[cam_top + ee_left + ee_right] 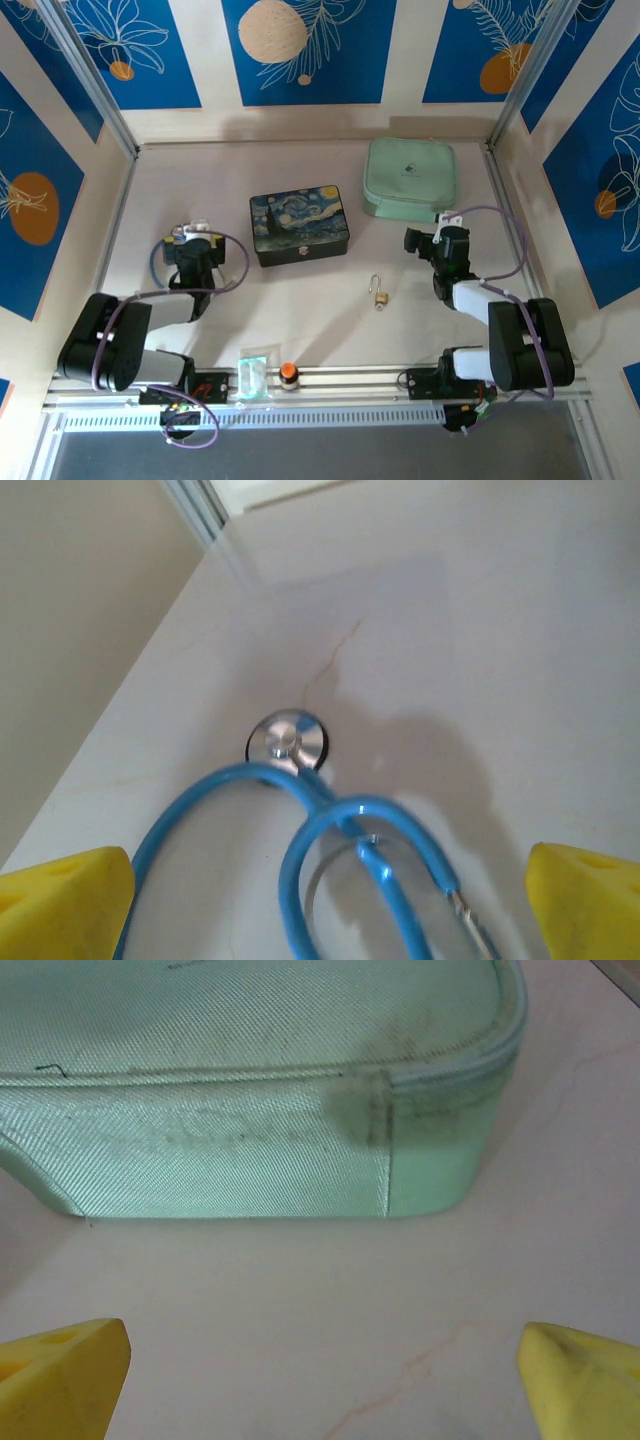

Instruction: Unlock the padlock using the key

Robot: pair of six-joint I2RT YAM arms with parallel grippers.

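On the table (310,320), toward its near edge, lies the padlock (379,294): small, hard, light, probably slippery; best pinched across its brass body. Left gripper (325,905) and right gripper (320,1370) both gape wide, holding nothing.

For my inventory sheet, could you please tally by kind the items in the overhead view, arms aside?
Containers: 2 (dark blue box, mint green case)
Padlock: 1
Orange-capped knob: 1
Clear packet: 1
Stethoscope: 1
Total: 6
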